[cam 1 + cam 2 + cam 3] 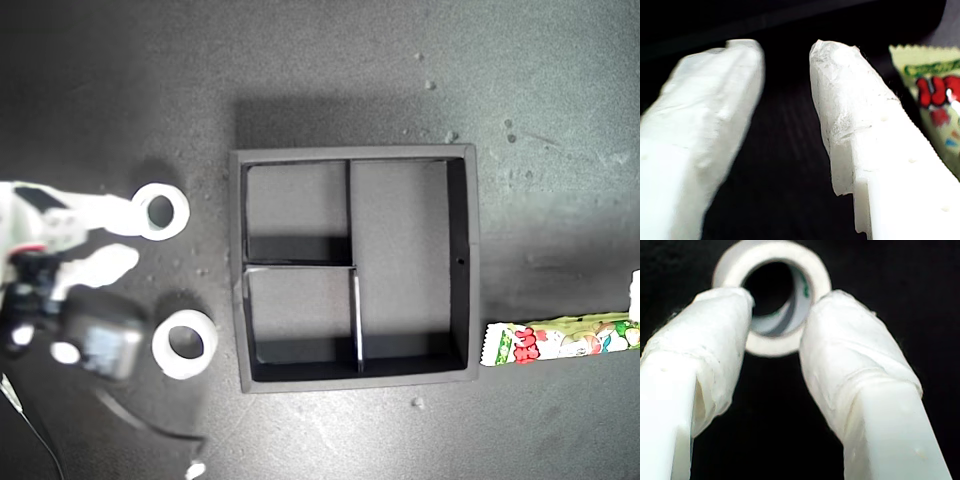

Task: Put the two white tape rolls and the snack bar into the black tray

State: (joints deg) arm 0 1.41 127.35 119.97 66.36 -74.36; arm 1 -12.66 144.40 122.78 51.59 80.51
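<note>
Tape rolls sit at the exterior view's left and the snack bar at its lower right, all outside the empty black tray. My second gripper is spread around one roll, not closed; my first gripper gapes empty beside the bar.

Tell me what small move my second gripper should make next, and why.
Probably close the second gripper on the upper tape roll. In its wrist view the fingers straddle the roll's near rim, seemingly open rather than squeezing it. The black tray holds nothing yet, the other tape roll lies flat beside it, and the snack bar lies at the exterior view's right.
</note>
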